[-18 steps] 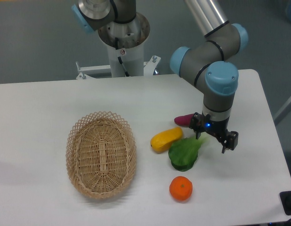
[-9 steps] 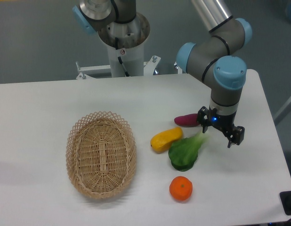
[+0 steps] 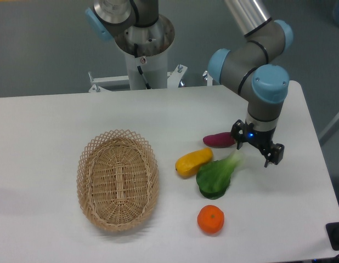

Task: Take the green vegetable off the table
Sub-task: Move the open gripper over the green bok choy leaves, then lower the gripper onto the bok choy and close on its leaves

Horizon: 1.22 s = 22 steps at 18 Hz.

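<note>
The green vegetable (image 3: 214, 177) lies on the white table (image 3: 60, 120), its dark leaves toward the front and its pale stem pointing up and right. My gripper (image 3: 256, 146) hangs just right of and above the stem tip. Its fingers are spread and open, with nothing between them. The left finger (image 3: 237, 136) is close over the stem end, and I cannot tell if it touches.
A yellow oblong vegetable (image 3: 193, 161) lies just left of the green one, and a purple one (image 3: 219, 140) sits behind it. An orange fruit (image 3: 210, 219) is in front. A wicker basket (image 3: 118, 178) stands at the left. The arm's base (image 3: 142, 44) is at the back.
The gripper has shifted to the right and slightly upward, away from the leaves toward the stem tip. The green vegetable has stayed almost where it was.
</note>
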### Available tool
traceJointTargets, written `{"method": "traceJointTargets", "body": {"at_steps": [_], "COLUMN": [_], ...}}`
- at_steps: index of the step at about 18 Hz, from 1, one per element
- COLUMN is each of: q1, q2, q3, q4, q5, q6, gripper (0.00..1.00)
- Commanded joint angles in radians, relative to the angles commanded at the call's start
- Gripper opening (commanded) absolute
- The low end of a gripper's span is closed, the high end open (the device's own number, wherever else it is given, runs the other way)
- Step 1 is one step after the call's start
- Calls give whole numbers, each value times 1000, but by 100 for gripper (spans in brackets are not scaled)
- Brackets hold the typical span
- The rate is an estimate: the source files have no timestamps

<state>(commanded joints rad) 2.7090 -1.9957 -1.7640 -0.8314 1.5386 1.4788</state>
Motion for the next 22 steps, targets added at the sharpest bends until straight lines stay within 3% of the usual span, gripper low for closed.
{"method": "traceJointTargets", "body": {"at_steps": [4,7,10,22], "q1": [-5,-17,-29,-41], "q2": [2,-14,-32,-43], "q3": [-37,-31,-43,-72], "q4": [2,5,50,86], "q5": [-2,0,8,64], "q6": [3,-2,-2,-6], "gripper": [100,100,100,100]}}
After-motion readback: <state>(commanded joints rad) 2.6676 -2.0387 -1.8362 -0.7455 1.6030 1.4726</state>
